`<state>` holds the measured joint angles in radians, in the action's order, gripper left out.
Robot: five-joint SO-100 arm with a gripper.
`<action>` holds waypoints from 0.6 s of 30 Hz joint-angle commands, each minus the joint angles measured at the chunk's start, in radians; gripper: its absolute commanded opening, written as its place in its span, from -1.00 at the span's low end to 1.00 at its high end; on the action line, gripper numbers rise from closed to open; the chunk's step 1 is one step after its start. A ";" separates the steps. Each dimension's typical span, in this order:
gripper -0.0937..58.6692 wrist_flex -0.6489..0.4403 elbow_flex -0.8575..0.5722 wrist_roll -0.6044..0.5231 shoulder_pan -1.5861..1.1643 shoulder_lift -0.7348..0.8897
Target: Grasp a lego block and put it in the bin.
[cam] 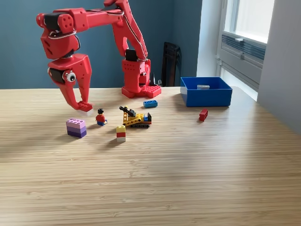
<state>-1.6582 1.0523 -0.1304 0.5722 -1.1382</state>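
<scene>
- Gripper (84,106): lowered to the wooden table (188,179), jaws closed on a red-and-white brick (86,111) stack.
- Purple brick stack (76,127): just below-left of the gripper in the exterior view.
- Minifigure (100,117): immediately right.
- Yellow vehicle (136,119), blue brick (150,103): further right.
- Red brick (203,114), blue bin (206,92): well apart, far right.

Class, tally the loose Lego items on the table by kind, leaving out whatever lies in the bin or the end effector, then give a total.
Bricks and brick stacks: 4 (purple, yellow-white, blue, red)
Minifigure: 1
Vehicle: 1
Total: 6
</scene>
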 commanded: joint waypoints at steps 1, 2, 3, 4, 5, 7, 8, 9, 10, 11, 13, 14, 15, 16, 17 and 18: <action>-0.99 -0.051 -0.091 -0.021 -0.160 -0.138; -0.99 -0.051 -0.074 -0.025 -0.196 -0.173; -0.99 -0.051 -0.052 -0.028 -0.238 -0.210; -0.99 -0.051 -0.028 -0.034 -0.282 -0.245; -0.99 -0.051 -0.005 -0.041 -0.330 -0.281; -0.99 -0.051 0.049 -0.063 -0.433 -0.347; -0.99 -0.051 0.075 -0.072 -0.488 -0.377; -0.99 -0.051 0.103 -0.083 -0.541 -0.410; -0.99 -0.051 0.126 -0.098 -0.595 -0.439; -0.99 -0.051 0.147 -0.110 -0.650 -0.468; -0.99 -0.051 0.184 -0.133 -0.756 -0.520; -0.99 -0.051 0.199 -0.146 -0.811 -0.537; -0.99 -0.051 0.215 -0.156 -0.867 -0.554; -0.99 -0.051 0.230 -0.169 -0.922 -0.569; -0.99 -0.051 0.242 -0.181 -0.976 -0.583; -0.99 -0.051 0.253 -0.193 -1.032 -0.591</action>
<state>-1.6889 1.2977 -0.2930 -0.2792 -1.5953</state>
